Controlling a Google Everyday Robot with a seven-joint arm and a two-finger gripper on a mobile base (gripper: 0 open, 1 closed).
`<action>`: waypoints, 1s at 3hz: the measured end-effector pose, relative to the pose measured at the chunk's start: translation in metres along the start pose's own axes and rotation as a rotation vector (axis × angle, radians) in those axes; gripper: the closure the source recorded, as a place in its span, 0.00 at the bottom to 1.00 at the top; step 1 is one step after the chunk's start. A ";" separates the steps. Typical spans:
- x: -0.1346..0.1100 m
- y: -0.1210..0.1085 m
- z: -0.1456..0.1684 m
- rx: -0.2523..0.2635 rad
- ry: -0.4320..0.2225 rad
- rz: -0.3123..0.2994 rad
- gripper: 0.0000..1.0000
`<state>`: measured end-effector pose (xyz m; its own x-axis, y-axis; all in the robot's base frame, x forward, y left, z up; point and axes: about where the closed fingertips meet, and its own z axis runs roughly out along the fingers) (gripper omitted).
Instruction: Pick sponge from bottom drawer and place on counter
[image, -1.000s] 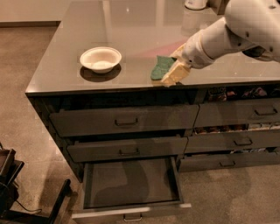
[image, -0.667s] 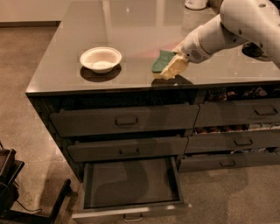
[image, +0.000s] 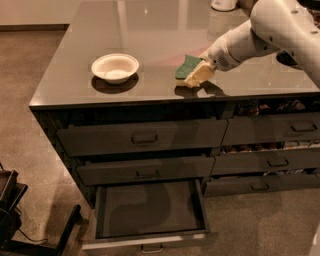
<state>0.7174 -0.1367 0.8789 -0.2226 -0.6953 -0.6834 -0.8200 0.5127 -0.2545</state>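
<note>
The green sponge (image: 185, 66) is over the counter (image: 150, 30), near its front edge and to the right of the middle. My gripper (image: 196, 75) comes in from the right on the white arm and is opening around the sponge, whose green face is tilted up. The sponge hangs just above the glossy top, with its shadow right under it. The bottom drawer (image: 150, 210) of the left stack is pulled open, and its dark inside holds nothing that I can see.
A white round bowl (image: 115, 67) stands on the counter to the left of the sponge. A white object (image: 222, 4) sits at the counter's far edge. The two upper left drawers are shut. Black equipment (image: 10, 200) stands on the floor at lower left.
My gripper has carried the sponge a little farther back from the counter's front edge and slightly to the right. The bowl and the drawers have not moved.
</note>
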 end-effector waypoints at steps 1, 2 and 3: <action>0.000 0.000 0.000 0.000 0.000 0.000 0.59; 0.000 0.000 0.000 0.000 0.000 0.000 0.36; 0.000 0.000 0.000 0.000 0.000 0.000 0.12</action>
<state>0.7174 -0.1366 0.8788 -0.2226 -0.6953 -0.6833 -0.8201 0.5126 -0.2544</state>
